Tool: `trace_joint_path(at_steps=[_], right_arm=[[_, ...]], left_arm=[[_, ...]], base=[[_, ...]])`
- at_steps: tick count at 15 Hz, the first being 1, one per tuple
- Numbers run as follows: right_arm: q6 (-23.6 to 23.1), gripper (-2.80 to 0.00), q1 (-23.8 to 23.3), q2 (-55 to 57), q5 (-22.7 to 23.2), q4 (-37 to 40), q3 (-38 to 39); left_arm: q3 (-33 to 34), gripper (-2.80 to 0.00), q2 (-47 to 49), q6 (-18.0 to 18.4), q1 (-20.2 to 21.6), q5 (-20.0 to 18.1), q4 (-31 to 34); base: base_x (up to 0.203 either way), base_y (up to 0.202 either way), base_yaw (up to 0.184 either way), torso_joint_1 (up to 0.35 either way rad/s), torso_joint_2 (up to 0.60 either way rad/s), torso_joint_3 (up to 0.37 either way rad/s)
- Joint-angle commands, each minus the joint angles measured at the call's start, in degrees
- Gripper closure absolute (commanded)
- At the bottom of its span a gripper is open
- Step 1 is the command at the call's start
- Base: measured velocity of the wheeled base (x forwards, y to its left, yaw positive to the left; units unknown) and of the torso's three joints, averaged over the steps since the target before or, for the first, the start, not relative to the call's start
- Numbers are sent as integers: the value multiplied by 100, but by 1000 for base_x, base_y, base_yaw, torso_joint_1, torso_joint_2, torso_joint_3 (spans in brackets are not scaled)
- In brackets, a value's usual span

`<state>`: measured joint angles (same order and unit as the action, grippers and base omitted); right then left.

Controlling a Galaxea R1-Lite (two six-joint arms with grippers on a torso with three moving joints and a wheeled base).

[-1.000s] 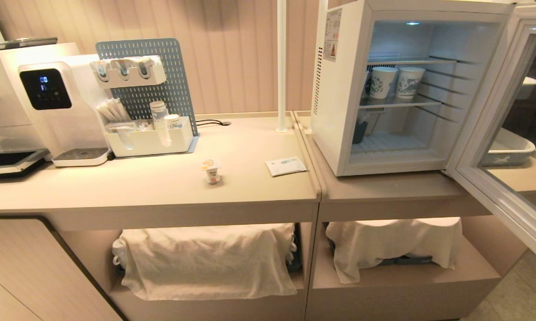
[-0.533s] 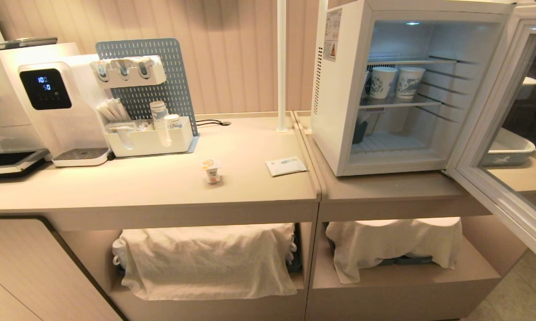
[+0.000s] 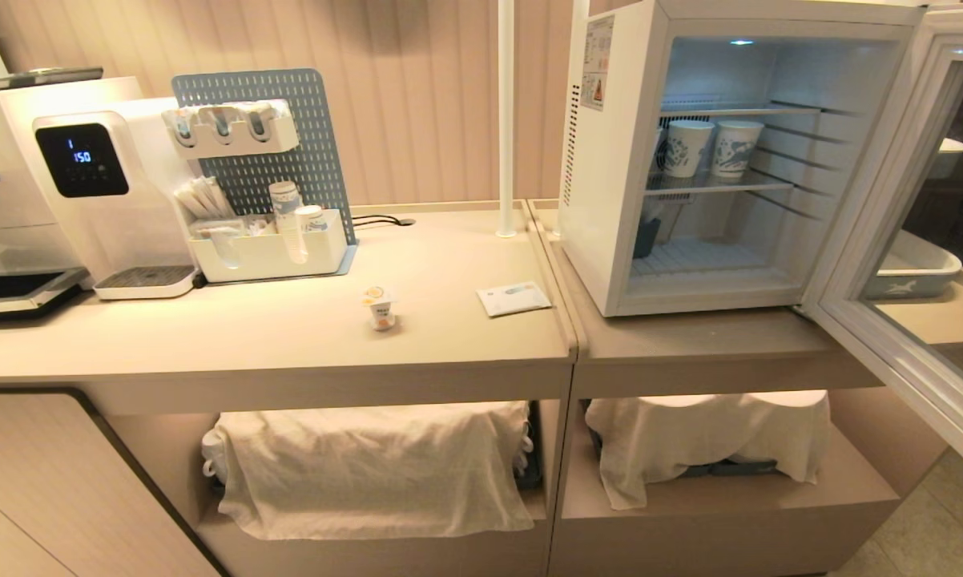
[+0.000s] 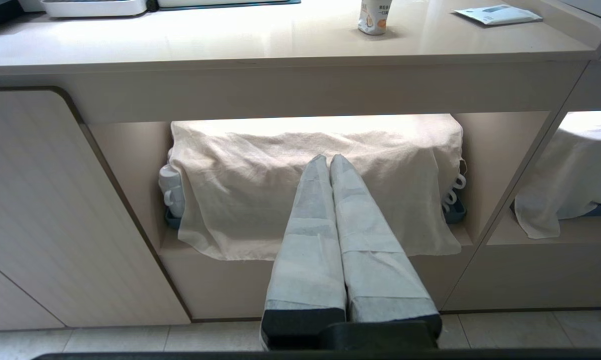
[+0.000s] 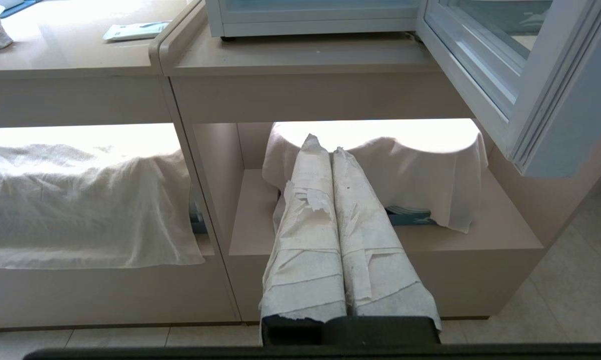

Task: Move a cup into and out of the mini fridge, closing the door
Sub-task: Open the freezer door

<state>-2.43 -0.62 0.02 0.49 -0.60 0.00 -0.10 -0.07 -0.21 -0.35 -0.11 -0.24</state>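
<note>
On the table (image 3: 289,336), the cup (image 3: 380,307) stands alone, well apart from the mini fridge (image 3: 714,152), whose door (image 3: 906,264) hangs wide open. Both the left end effector (image 4: 327,159) and right end effector (image 5: 323,145) are pressed together, low and empty. Nothing looks done yet.

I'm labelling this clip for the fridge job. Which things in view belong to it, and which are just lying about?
Part of the job:
cup, standing on the counter
fridge
door, swung open

Just lying about:
paper cups on a fridge shelf
packet
coffee machine
organiser
cloths under the counter
</note>
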Motion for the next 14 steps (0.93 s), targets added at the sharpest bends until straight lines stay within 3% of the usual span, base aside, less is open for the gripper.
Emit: trace_joint_path(at_steps=[1, 14], right_arm=[[-4, 0, 1, -11, 3, -2, 53], [-4, 0, 1, -11, 3, -2, 53]], left_arm=[[1, 0, 7, -6, 0, 2, -2], [1, 0, 7, -6, 0, 2, -2]], base=[[0, 0, 0, 0, 0, 0], [0, 0, 0, 0, 0, 0]])
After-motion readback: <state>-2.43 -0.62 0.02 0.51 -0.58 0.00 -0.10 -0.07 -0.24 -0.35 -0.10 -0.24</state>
